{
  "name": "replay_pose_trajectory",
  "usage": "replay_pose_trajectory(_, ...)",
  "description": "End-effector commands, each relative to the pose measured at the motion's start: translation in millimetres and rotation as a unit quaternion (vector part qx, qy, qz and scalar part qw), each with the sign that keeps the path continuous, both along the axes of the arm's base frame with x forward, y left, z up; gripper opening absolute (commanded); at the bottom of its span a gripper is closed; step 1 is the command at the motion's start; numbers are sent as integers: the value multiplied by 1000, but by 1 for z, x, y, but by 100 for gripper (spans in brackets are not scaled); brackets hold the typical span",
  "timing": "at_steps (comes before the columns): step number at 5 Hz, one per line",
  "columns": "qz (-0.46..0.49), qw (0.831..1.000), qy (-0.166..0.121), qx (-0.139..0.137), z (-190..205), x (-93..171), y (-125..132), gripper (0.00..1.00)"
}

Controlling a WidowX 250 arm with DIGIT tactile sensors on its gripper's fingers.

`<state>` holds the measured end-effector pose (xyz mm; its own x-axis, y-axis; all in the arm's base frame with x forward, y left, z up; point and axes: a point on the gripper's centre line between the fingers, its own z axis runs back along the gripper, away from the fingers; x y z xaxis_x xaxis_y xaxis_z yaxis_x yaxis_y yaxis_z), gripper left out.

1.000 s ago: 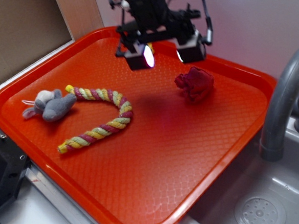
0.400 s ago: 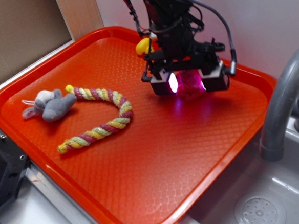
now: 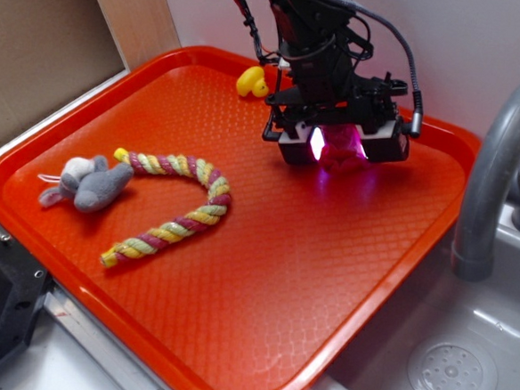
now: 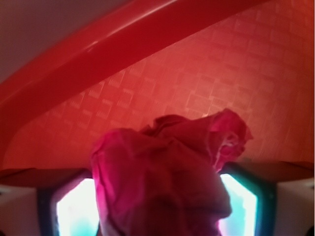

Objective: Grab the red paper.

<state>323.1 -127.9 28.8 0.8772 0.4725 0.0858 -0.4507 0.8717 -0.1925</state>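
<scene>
Your orange tray (image 3: 263, 284) fills the scene, with a grey faucet (image 3: 498, 167) just past its right edge. The arm reaches down from above near the tray's far right corner, gripper (image 3: 339, 147) low and its lit fingers (image 4: 74, 209) flanking the red paper (image 3: 341, 152) — open, not visibly clamped. The paper is a crumpled lump with no clear long axis, one peak tilting right. Toward the tray's left lie a striped rope (image 3: 179, 203) and grey plush mouse (image 3: 87, 183); a yellow duck (image 3: 252, 81) sits at the far rim.
</scene>
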Motion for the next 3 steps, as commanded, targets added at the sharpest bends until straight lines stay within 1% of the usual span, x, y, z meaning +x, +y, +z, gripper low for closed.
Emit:
replay_pose_trajectory(1, -10, 996, 41, 77, 36, -5, 10, 0)
replay_pose_trajectory(2, -44, 995, 50, 71, 63, -16, 25, 0)
replay_pose_trajectory(3, -80, 992, 54, 83, 94, -29, 44, 0)
